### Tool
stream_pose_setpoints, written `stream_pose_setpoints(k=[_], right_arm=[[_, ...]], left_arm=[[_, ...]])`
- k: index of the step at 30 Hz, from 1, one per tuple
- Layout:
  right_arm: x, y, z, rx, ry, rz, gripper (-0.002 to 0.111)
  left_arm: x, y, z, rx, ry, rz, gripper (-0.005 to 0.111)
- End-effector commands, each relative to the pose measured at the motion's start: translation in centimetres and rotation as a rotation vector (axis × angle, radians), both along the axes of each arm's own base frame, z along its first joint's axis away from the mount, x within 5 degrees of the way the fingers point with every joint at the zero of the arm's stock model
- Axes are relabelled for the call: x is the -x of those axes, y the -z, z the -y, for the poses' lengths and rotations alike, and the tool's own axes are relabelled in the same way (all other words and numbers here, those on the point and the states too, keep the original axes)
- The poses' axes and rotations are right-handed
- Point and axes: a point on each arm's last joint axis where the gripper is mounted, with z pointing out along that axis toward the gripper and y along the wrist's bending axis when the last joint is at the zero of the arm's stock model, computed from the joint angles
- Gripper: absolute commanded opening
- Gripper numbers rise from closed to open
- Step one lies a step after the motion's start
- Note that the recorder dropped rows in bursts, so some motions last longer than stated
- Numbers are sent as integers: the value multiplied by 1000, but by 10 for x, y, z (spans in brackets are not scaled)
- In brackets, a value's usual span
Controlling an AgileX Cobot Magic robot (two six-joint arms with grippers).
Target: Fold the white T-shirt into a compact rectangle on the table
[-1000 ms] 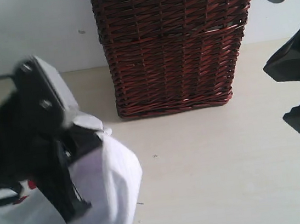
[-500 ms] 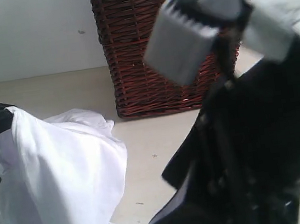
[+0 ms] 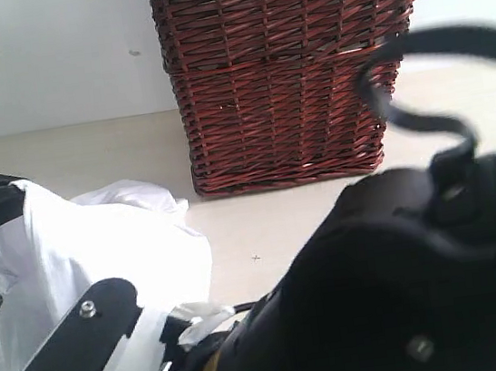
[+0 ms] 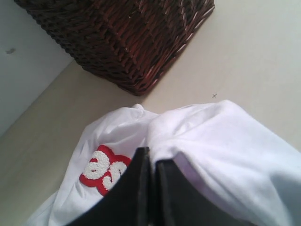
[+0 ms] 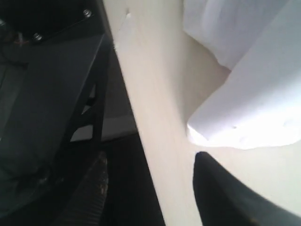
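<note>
Over the table (image 3: 280,222), left gripper (image 4: 150,151) apparently pinches the white T-shirt (image 4: 221,141).

Prob. a robot test lab w/ homey props: bare pale worktop (image 3: 308,223), plain blue-grey wall (image 3: 39,57), lace-trimmed wicker basket (image 3: 289,79).

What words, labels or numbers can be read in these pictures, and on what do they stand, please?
"es": fuzzy white letters edged in red on the white cotton T-shirt; the rest of the word is hidden behind the left pincer.
Dark woven wicker basket: no text.
Nothing else is readable.
</note>
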Motion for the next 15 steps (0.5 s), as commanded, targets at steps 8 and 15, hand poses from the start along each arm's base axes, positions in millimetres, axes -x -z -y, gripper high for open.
stream_pose_setpoints(k=[8, 15], right_arm=[[-20, 62, -27, 63, 245, 107, 54], [-39, 57, -14, 147, 420, 275, 54]], left_arm=[[1, -3, 0, 42, -15, -10, 0], [1, -3, 1, 59, -18, -19, 0]])
